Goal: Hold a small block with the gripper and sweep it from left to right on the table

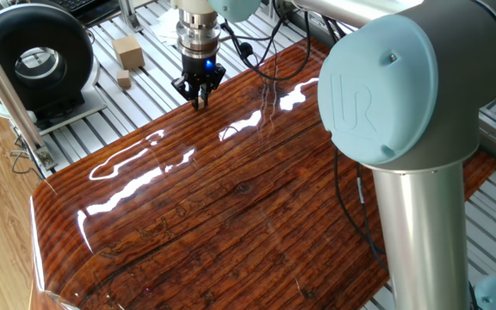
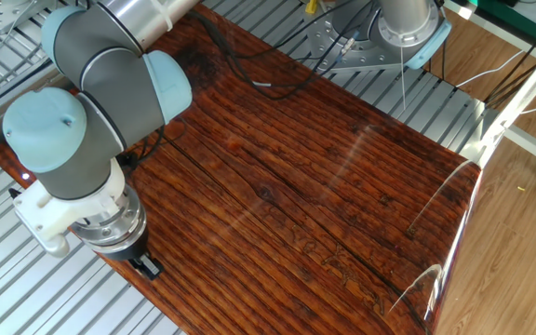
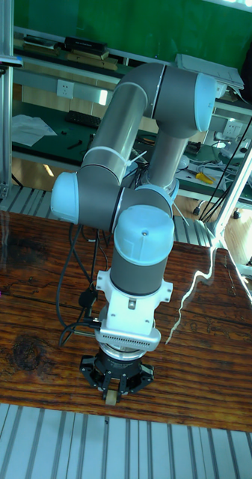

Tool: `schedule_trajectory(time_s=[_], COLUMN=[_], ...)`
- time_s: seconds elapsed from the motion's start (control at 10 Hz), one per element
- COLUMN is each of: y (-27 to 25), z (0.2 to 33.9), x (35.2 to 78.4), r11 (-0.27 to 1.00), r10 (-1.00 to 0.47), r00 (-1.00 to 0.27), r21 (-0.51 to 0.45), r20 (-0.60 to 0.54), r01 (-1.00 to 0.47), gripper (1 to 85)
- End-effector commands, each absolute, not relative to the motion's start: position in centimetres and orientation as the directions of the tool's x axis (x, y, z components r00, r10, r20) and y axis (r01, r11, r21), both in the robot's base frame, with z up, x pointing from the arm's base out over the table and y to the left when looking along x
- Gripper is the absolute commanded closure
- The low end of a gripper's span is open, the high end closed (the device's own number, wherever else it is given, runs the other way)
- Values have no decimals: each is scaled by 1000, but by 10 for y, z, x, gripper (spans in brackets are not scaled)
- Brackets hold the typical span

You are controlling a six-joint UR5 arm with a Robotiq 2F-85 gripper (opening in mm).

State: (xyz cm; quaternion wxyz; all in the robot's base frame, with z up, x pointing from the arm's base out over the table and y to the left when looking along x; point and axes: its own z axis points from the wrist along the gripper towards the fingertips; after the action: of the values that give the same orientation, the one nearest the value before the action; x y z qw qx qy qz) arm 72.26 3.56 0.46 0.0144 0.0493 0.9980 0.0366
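The gripper [image 3: 111,392] stands low over the near edge of the table [image 3: 36,329], pointing straight down. Its black fingers are shut on the small block [image 3: 111,396], a tiny light-tan piece that shows between the tips in the tall fixed view. From one fixed view the gripper [image 1: 201,102] is at the far left edge of the table [image 1: 231,198], its blue light on, and the block there is too small to make out. From the other fixed view the gripper [image 2: 147,268] sits at the lower left edge of the table [image 2: 324,186], mostly hidden under the wrist.
Left of the gripper, on the grey slatted base [image 1: 145,95], lie a big tan box-shaped block [image 1: 128,52] and a little tan cube [image 1: 124,80]. A black round device [image 1: 37,56] stands further left. The arm's large elbow [image 1: 403,95] fills the right foreground.
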Motion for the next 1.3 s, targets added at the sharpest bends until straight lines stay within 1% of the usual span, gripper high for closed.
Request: schedule_trajectory(time_s=[0.0,1.2], y=[40,44], z=[4,3], x=[723,724], r11=[990,989], r10=[113,121], r00=[-993,-992], r21=[87,84], r20=[-25,-26], r01=[111,118], gripper=[847,847])
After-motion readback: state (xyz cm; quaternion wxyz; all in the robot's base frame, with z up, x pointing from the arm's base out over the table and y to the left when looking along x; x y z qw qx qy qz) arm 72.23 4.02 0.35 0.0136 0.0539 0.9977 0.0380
